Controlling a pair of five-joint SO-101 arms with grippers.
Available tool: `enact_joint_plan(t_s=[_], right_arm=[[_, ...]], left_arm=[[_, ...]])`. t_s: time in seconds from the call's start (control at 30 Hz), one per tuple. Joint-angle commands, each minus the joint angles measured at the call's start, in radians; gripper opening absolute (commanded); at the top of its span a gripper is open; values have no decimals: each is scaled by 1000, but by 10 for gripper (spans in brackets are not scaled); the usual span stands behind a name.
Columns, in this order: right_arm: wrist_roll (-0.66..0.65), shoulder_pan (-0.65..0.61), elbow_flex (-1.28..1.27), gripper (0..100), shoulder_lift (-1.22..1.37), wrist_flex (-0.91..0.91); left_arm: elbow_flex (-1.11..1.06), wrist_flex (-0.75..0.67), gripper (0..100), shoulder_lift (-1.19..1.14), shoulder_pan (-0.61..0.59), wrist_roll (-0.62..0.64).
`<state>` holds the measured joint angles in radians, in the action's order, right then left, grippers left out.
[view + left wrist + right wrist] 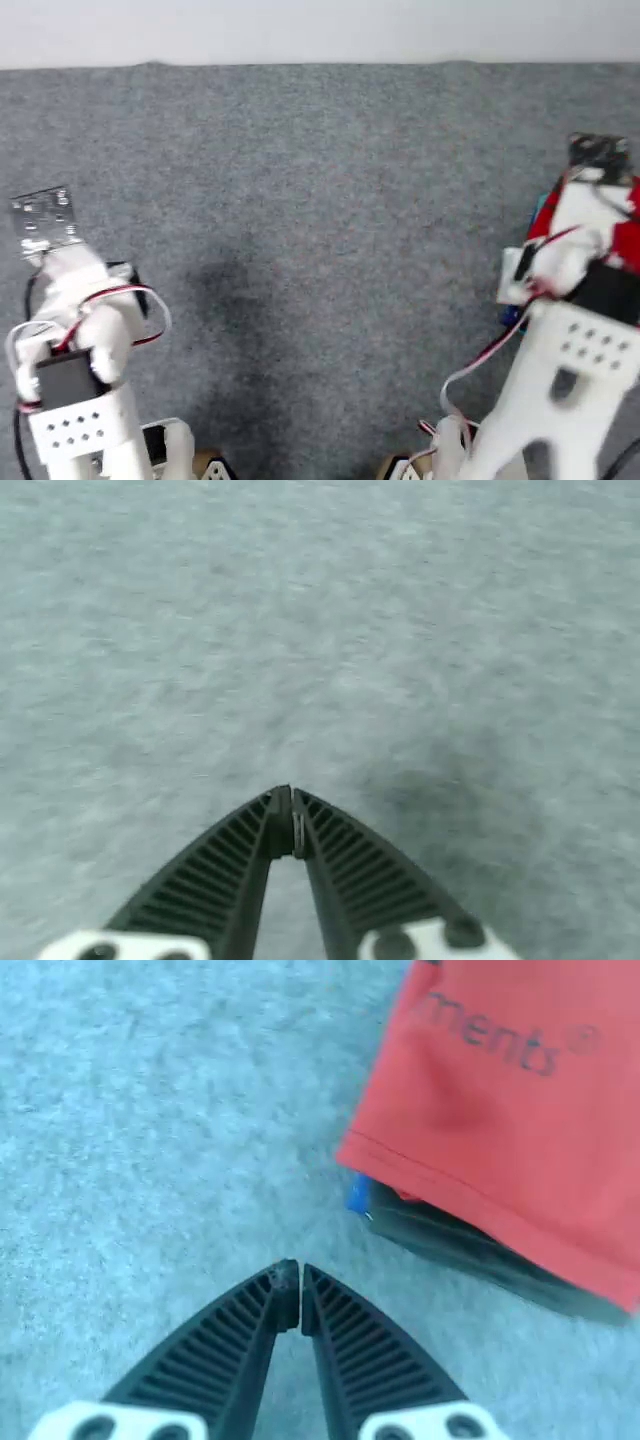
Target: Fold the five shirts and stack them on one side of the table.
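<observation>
A grey, felt-like tabletop (pixel 330 200) runs back to a plain pale wall (pixel 320 30). The left tool (pixel 290 825) is closed on nothing, tips touching. The right tool (pixel 291 1295) is likewise closed and empty. Just beyond its tips a folded red fabric shirt (pixel 520 1110) with dark lettering tops a stack of dark and blue folded shirts (pixel 470 1245).

Shirt stack (pixel 500 1130) on table (pixel 320 200), right side

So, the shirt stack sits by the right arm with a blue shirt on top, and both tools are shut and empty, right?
Not quite. The top shirt is red, not blue; a blue edge lies underneath it, as the right wrist view shows. The rest holds: the stack sits by the right arm, and the left tool and right tool are shut and empty.
</observation>
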<state>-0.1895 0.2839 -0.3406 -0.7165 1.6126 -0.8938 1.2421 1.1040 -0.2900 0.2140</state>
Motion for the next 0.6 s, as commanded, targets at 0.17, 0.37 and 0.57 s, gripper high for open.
enact_joint_plan(t_s=[0.17, 0.37, 0.57], right_arm=[[54, -108, -500, 9, -381, -325], [227, -142, -827, 9, -564, -478], [230, -183, -1069, 9, -667, -582]], left_arm=[[-217, -270, 5, 12, 160, 132], [-429, -506, 5, 12, 166, 132], [-575, -612, 5, 12, 224, 135]])
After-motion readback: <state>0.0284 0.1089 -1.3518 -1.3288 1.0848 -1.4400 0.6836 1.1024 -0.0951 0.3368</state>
